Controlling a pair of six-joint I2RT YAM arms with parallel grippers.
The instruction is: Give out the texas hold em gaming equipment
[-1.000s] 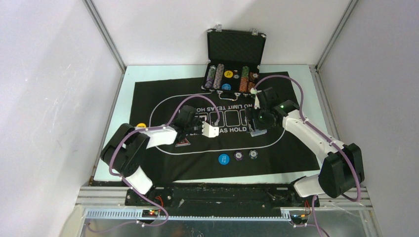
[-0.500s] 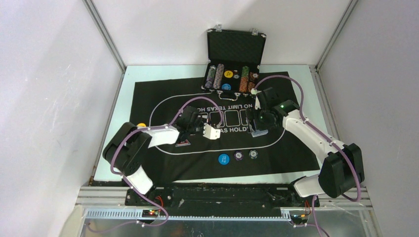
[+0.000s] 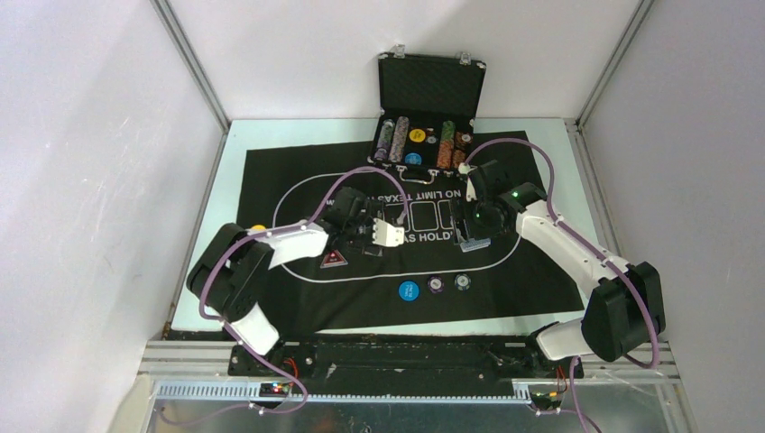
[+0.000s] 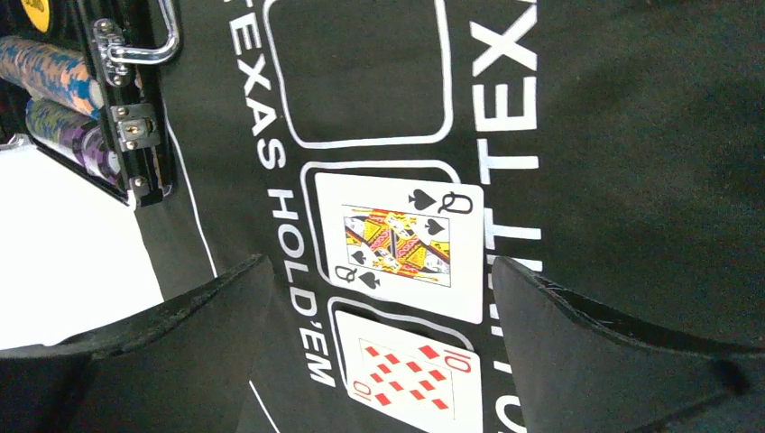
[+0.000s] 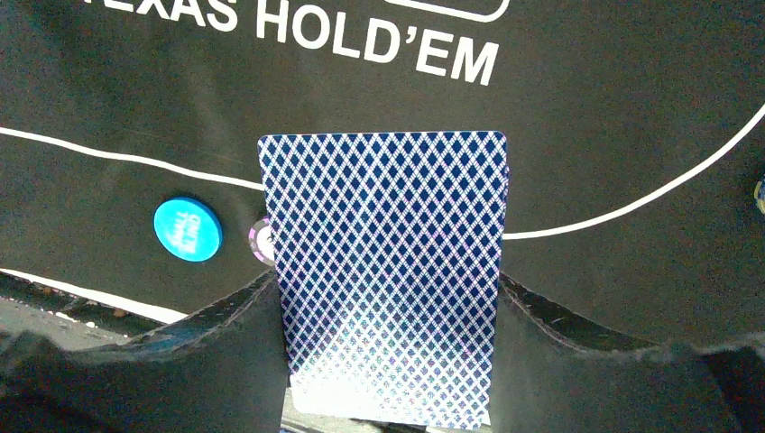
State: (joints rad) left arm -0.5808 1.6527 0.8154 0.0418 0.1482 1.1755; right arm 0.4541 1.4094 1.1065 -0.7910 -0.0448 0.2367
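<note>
The left gripper [image 4: 381, 266], jaws spread wide, hangs over the queen of spades [image 4: 397, 245] (ten of diamonds [image 4: 406, 372] just beside it). The right gripper [image 5: 386, 287] has its jaws clamped on blue-backed cards [image 5: 388, 225].

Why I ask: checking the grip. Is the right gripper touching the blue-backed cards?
Touching. The right wrist view shows the blue-backed cards standing off the mat, both side edges pinched between the fingers of the right gripper.

A: We log a black felt mat [image 3: 280, 180], white lettering, spread flat on the pale table [image 3: 236, 135].
B: We note a black hard case [image 3: 431, 86] at its far edge, lid upright, metal handle [image 4: 149, 56] toward the mat.
</note>
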